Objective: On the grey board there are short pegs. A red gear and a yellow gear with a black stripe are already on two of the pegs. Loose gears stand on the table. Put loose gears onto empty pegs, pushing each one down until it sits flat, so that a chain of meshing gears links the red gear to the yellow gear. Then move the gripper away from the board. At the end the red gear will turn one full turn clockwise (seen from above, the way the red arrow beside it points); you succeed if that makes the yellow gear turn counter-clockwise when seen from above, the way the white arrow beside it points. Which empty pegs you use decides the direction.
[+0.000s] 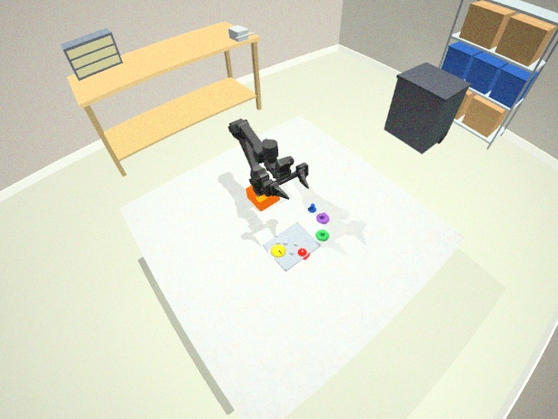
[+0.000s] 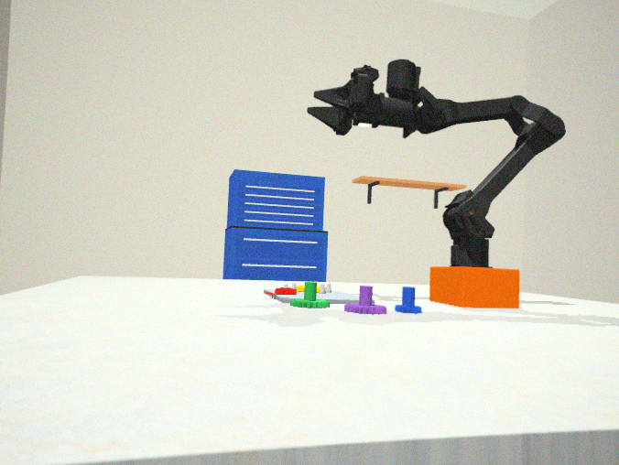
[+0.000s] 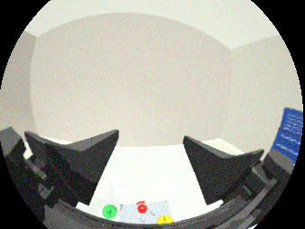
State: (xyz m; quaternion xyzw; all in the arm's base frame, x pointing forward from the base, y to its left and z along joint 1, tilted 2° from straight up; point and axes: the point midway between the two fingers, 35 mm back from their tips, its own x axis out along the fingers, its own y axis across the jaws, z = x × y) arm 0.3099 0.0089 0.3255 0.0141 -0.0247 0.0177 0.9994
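The grey board [image 1: 286, 265] [image 3: 128, 218] lies on the table with several short empty pegs. The red gear [image 1: 302, 253] [image 2: 286, 290] [image 3: 142, 211] sits near the middle of one edge, a red arrow beside it. The yellow gear [image 1: 277, 251] [image 3: 165, 219] with a black stripe sits across the board. Loose on the table beside the board stand a green gear [image 1: 322, 235] [image 2: 309, 303] [image 3: 109, 211], a purple gear [image 1: 322, 218] [image 2: 365, 308] and a smaller blue gear [image 1: 312, 208] [image 2: 407, 308], each with an upright stem. My gripper [image 1: 298, 192] [image 2: 309, 102] [image 3: 152, 136] is open and empty, high above the table.
The arm stands on an orange base block [image 1: 261, 202] [image 2: 473, 287] behind the board. The white table edge [image 2: 299, 447] shows at the front of the exterior view. A workbench, shelves, a dark cabinet and a blue tool chest [image 2: 276, 224] stand away from the table.
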